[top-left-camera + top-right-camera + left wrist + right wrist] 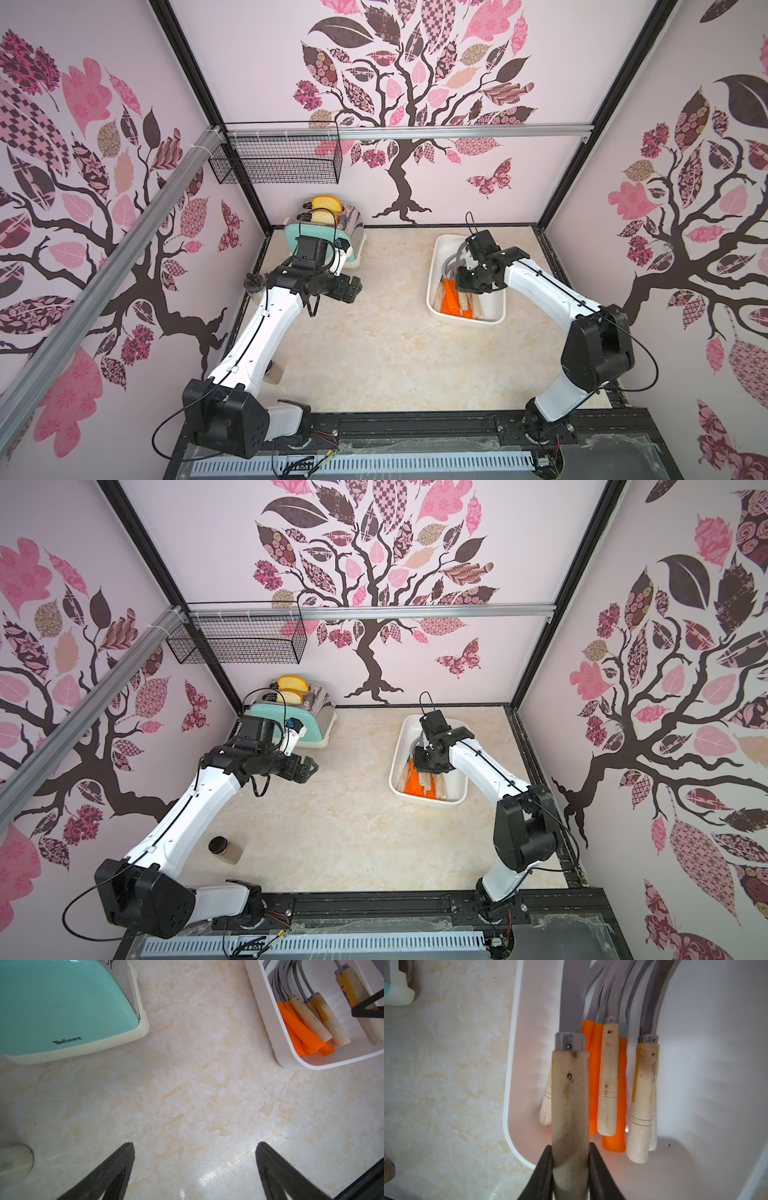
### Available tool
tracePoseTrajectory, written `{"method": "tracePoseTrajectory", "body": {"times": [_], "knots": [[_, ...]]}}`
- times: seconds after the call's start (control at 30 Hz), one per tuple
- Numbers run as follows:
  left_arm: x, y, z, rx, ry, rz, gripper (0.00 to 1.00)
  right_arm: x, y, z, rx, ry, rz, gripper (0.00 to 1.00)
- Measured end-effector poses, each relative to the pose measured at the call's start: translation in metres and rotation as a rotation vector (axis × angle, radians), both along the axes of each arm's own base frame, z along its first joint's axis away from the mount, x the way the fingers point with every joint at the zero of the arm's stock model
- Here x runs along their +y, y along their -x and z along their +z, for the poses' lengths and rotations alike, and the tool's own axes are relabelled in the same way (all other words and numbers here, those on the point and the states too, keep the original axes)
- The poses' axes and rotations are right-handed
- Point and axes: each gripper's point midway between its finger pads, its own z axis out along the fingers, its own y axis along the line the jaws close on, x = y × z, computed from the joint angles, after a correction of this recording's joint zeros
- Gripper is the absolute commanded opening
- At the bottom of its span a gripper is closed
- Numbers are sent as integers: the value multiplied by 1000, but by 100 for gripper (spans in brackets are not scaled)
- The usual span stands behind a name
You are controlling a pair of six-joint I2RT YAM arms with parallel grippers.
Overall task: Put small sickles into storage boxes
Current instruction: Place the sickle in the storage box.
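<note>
Marble tabletop (374,332), tray (465,320) at two o'clock: your right claw (570,1149) clamps a sickle (569,1088) by its handle, aligned with the other sickles (608,1076); left claw (195,1144) gapes.

Looking like a robotics lab booth staged as a kitchen. Being boxed in by wall panels (457,62) printed with pink trees and framed by aluminium rails (415,131). Offering a marble-look tabletop (374,332) under the left gripper (352,289), keeping a mint toaster (62,1001) with bread slices (327,203) close beside that gripper and a wire basket (278,162) hanging well above and beyond it.
</note>
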Motion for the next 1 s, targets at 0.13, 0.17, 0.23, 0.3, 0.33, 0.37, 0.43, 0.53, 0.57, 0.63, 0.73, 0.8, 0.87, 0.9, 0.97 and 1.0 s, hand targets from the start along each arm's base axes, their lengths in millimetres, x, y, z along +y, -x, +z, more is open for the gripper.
{"method": "tracePoseTrajectory", "body": {"times": [0.13, 0.17, 0.23, 0.3, 0.33, 0.37, 0.43, 0.53, 0.57, 0.63, 0.73, 0.8, 0.87, 0.9, 0.97, 1.0], "knots": [[0, 0, 0, 1, -2, 0, 95, -2, -4, -9, 17, -1, -6, 0], [0, 0, 0, 2, -3, 1, 96, -3, -5, -12, 23, 0, -8, 0], [1, 1, -1, 3, -4, 1, 96, -4, -7, -19, 36, 1, -12, 0], [1, 1, -1, 3, -4, 1, 96, -4, -8, -26, 51, 3, -12, 0], [1, 1, -1, 3, -3, 1, 96, -4, -8, -31, 62, 5, -11, 0], [1, 1, -1, 3, -3, 1, 96, -5, -8, -35, 72, 8, -10, 0], [1, 1, -1, 4, -4, 1, 96, -5, -8, -43, 93, 15, -7, 0], [1, 1, -1, 6, -5, 1, 95, -7, -8, -56, 123, 32, -5, 0], [1, 1, -1, 6, -5, 1, 96, -7, -9, -59, 128, 36, -4, 0], [1, 1, -1, 6, -5, 1, 96, -8, -9, -62, 134, 45, -3, 0], [1, 1, -1, 7, -5, 1, 96, -9, -10, -62, 130, 56, 1, 1], [1, 1, -1, 7, -5, 1, 96, -10, -11, -62, 125, 61, 3, 3], [1, 1, -1, 7, -5, 1, 96, -11, -11, -62, 123, 66, 4, 5], [1, 1, -1, 7, -6, 1, 96, -11, -11, -62, 122, 68, 4, 5], [1, 1, -2, 8, -6, 1, 96, -12, -12, -64, 124, 76, 4, 6], [1, 1, -2, 9, -6, 1, 96, -12, -12, -65, 126, 79, 3, 7]]}}
